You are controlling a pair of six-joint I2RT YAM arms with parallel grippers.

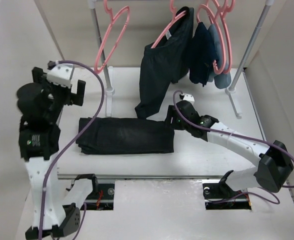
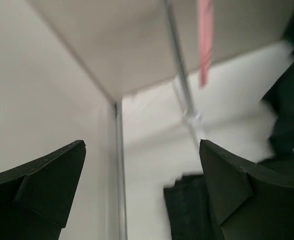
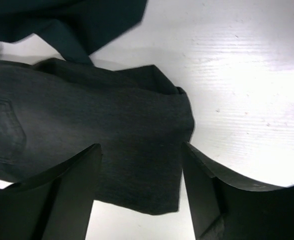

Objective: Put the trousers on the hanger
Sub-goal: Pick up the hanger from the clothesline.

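Trousers [image 1: 159, 70], long and black, hang draped over a pink hanger [image 1: 164, 36] at the back of the table [image 1: 207, 95]. Their upper part sits up by the hook. Their lower end trails down to the tabletop just behind a folded black garment [image 1: 124, 135] that lies flat across the middle. The right gripper [image 1: 170, 120] is low over the table just beside that trailing end, on its right, at the right-hand edge of the folded garment. In the right wrist view the trousers [image 3: 87, 20] show as a dark fold across the top of the frame, beyond the right gripper [image 3: 139, 150]. Its two fingers [image 3: 62, 190] stand well apart with nothing clamped between them. They frame the corner of the folded garment [image 3: 87, 130], which shows a stitched pocket at the left. Whether the fingertips touch that cloth cannot be told. The left gripper [image 1: 69, 94] is raised at the far left of the table, well apart from the trousers. Its wrist view shows the left gripper [image 2: 142, 145] spread wide and holding nothing. Past it are a blurred pink hanger [image 2: 204, 40], a rack post [image 2: 179, 65] and dark cloth at the right edge. To the right of the trousers, navy [image 1: 202, 55] and pale-blue clothes [image 1: 221, 55] hang close together. One more pink hanger hangs bare to the left, between the rack's white posts [image 1: 251, 47].
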